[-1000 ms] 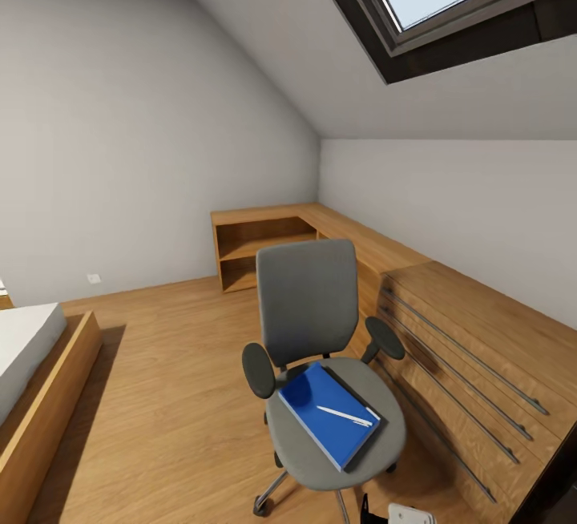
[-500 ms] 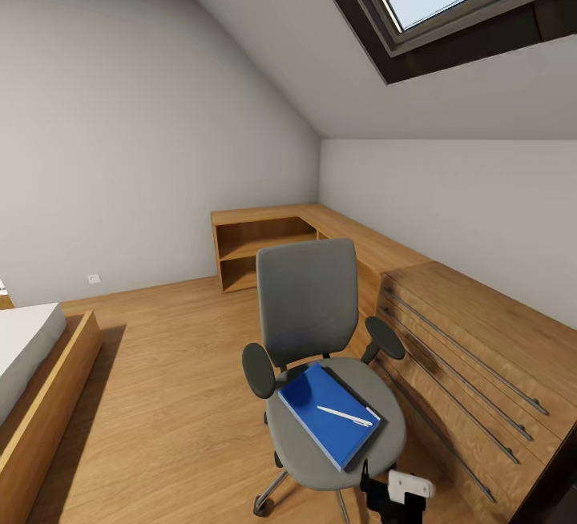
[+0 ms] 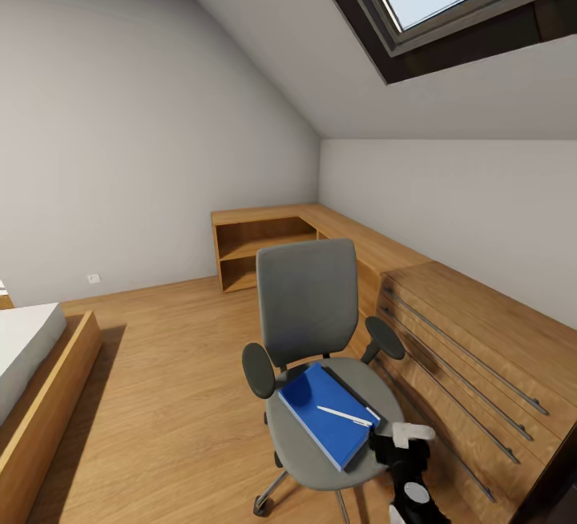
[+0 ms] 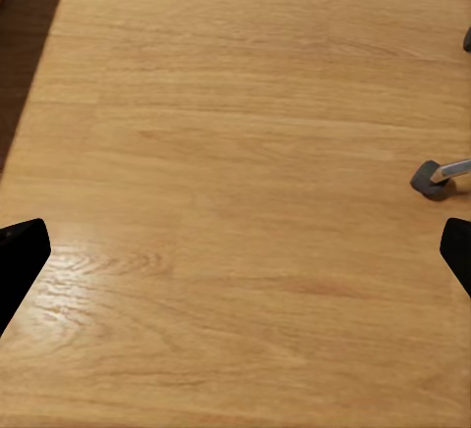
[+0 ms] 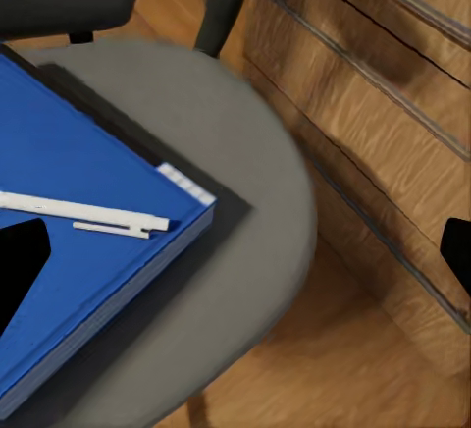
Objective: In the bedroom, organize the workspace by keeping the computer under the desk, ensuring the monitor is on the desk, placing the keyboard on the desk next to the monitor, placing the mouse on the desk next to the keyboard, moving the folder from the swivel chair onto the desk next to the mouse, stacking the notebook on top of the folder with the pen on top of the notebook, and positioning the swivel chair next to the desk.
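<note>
The swivel chair (image 3: 308,308) stands mid-room, its grey back toward the far wall. On its seat lies the blue folder (image 3: 324,416) (image 5: 88,251), with the white pen (image 3: 344,416) (image 5: 88,212) resting on top. A dark strip, seemingly the notebook (image 3: 353,392) (image 5: 128,124), pokes out from under the folder's far edge. My right gripper (image 3: 398,448) (image 5: 235,261) hovers open over the seat's front right rim, just beside the folder's corner. Over bare floor my left gripper (image 4: 235,261) is open, near a chair castor (image 4: 432,178). Desk, monitor, keyboard, mouse and computer are out of view.
A low light-wood cabinet (image 3: 473,340) with long rail handles runs along the right wall, close to the chair. An open shelf unit (image 3: 264,247) fills the far corner. A bed (image 3: 32,364) sits at left, with wood floor (image 3: 160,396) between it and the chair.
My right gripper has risen from the picture's bottom edge up to the seat's front right rim. Chair, folder and pen have not moved.
</note>
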Controlling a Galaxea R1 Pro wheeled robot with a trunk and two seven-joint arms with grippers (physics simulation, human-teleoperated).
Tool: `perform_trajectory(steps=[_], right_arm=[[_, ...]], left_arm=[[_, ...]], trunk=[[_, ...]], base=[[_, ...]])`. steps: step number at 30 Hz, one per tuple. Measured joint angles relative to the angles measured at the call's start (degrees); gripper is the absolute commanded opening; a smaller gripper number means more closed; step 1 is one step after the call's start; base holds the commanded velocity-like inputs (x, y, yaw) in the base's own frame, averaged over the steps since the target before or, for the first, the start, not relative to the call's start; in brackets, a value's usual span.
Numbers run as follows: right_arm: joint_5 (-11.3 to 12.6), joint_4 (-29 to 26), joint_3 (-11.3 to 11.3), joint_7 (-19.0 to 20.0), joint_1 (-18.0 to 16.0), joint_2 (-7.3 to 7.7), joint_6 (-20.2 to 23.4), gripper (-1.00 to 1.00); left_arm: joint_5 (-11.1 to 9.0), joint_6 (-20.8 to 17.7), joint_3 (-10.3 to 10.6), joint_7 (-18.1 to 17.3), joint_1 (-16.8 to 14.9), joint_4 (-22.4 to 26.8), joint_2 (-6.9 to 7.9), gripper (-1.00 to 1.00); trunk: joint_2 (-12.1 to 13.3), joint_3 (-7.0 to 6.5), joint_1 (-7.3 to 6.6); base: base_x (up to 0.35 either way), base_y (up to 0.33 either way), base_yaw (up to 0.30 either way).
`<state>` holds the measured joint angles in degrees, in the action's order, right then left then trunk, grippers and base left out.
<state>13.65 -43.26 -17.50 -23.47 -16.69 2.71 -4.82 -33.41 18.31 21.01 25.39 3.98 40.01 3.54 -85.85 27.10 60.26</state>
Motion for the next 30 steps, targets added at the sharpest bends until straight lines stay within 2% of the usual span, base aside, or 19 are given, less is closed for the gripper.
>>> perform_trajectory(steps=[2, 4, 6, 7, 8, 9, 10, 12, 14, 15, 17, 19, 21, 22, 23, 26, 27, 29, 30], right_arm=[[-0.1, -0.3, 0.1, 2.6, -2.4, 0.47, 3.2, 1.00], [-0.1, -0.4, 0.1, 11.1, -5.5, 2.45, 9.3, 1.00], [-0.3, -0.4, 0.1, 15.2, -6.2, 3.45, 11.9, 1.00], [-1.4, -0.5, -0.2, 22.4, -7.7, 5.39, 16.0, 1.00], [-3.0, -0.6, -0.3, 26.2, -8.5, 6.34, 17.6, 1.00], [-4.1, -0.6, -0.3, 28.1, -8.8, 6.74, 18.2, 1.00], [-6.8, -0.6, -0.4, 31.6, -9.3, 7.29, 18.9, 1.00], [-16.3, -0.1, -0.7, 42.5, -9.9, 7.94, 19.9, 1.00], [-19.5, 0.5, -0.8, 45.8, -9.9, 7.99, 20.0, 1.00], [-24.4, 1.5, -0.8, 50.9, -10.0, 8.03, 20.1, 1.00], [-26.5, 1.9, -0.7, 53.4, -10.0, 8.08, 20.1, 1.00], [-27.3, 2.0, -0.7, 54.3, -10.0, 8.10, 20.1, 1.00], [-28.4, 2.2, -0.7, 55.7, -10.1, 8.09, 20.1, 1.00], [-28.5, 2.2, -0.7, 55.8, -10.1, 8.08, 20.1, 1.00], [-28.6, 2.2, -0.7, 55.9, -10.1, 8.05, 20.1, 1.00], [-28.6, 2.3, -0.8, 55.9, -10.1, 8.00, 20.2, 1.00], [-28.7, 2.3, -0.9, 55.9, -10.1, 7.90, 20.2, 1.00], [-28.7, 2.2, -0.9, 55.9, -10.1, 7.86, 20.2, 1.00], [-28.7, 2.3, -0.9, 55.9, -10.1, 7.84, 20.3, 1.00]], left_arm=[[0.0, 0.0, 0.0, 0.0, 0.0, 0.0, -0.01, 1.00], [0.1, 0.0, 0.0, 0.0, 0.0, 0.0, -0.02, 1.00], [0.1, 0.0, -0.1, 0.0, 0.0, 0.0, -0.02, 1.00], [0.1, 0.0, -0.1, 0.0, 0.0, 0.0, -0.02, 1.00], [0.1, 0.0, -0.1, 0.0, 0.0, 0.0, -0.02, 1.00], [0.1, 0.1, -0.1, -0.1, 0.0, 0.0, -0.02, 1.00], [0.1, 0.1, -0.1, -0.1, 0.0, 0.0, -0.02, 1.00], [0.2, 0.1, -0.1, -0.1, 0.0, 0.0, -0.03, 1.00], [0.2, 0.1, 0.0, -0.1, 0.0, 0.0, -0.03, 1.00], [0.3, 0.1, 0.0, -0.1, 0.0, 0.0, -0.03, 1.00], [0.3, 0.1, 0.1, -0.1, 0.0, 0.0, -0.03, 1.00], [0.3, 0.1, 0.1, -0.2, 0.0, 0.0, -0.01, 1.00], [0.2, -0.1, -0.1, -0.2, 0.0, 3.3, 0.52, 1.00], [0.1, -0.3, 0.0, -0.1, 0.0, 5.3, 1.33, 1.00], [-0.1, -0.6, 0.1, 0.0, 0.0, 8.6, 2.86, 1.00], [-0.6, -3.4, 0.2, 0.1, 0.0, 13.9, 4.51, 1.00], [-1.8, -13.3, 0.0, 0.1, 0.0, 20.1, 5.95, 1.00], [-3.3, -18.6, -0.3, 0.1, 0.0, 23.7, 6.71, 1.00], [-4.6, -23.3, -1.3, 0.1, 0.0, 27.2, 7.25, 1.00]], trunk=[[0.0, -0.01, 0.00], [0.0, 0.00, 0.00], [0.0, 0.00, 0.00], [0.0, 0.00, 0.00], [0.0, 0.00, 0.00], [0.0, 0.00, 0.00], [0.0, 0.00, 0.00], [0.0, 0.00, 0.00], [0.0, 0.00, 0.00], [0.0, 0.00, 0.00], [0.0, 0.00, 0.00], [0.0, 0.00, 0.00], [0.0, 0.00, 0.00], [0.0, 0.00, 0.00], [0.0, -0.01, 0.00], [0.0, 0.00, 0.00], [0.0, -0.01, 0.00], [0.0, 0.00, 0.00], [0.0, -0.01, 0.00]], base=[[0.000, 0.000, 0.000], [0.000, 0.000, 0.000], [0.000, 0.000, 0.000], [0.000, 0.000, 0.000], [0.000, 0.000, 0.000], [0.000, 0.000, 0.000], [0.000, 0.000, 0.000], [0.000, 0.000, 0.000], [0.000, 0.000, 0.000], [0.000, 0.000, 0.000], [0.000, 0.000, 0.000], [0.000, 0.000, 0.000], [0.000, 0.000, 0.000], [0.000, 0.000, 0.000], [0.000, 0.000, 0.000], [0.000, 0.000, 0.000], [0.000, 0.000, 0.000], [0.000, 0.000, 0.000], [0.000, 0.000, 0.000]])
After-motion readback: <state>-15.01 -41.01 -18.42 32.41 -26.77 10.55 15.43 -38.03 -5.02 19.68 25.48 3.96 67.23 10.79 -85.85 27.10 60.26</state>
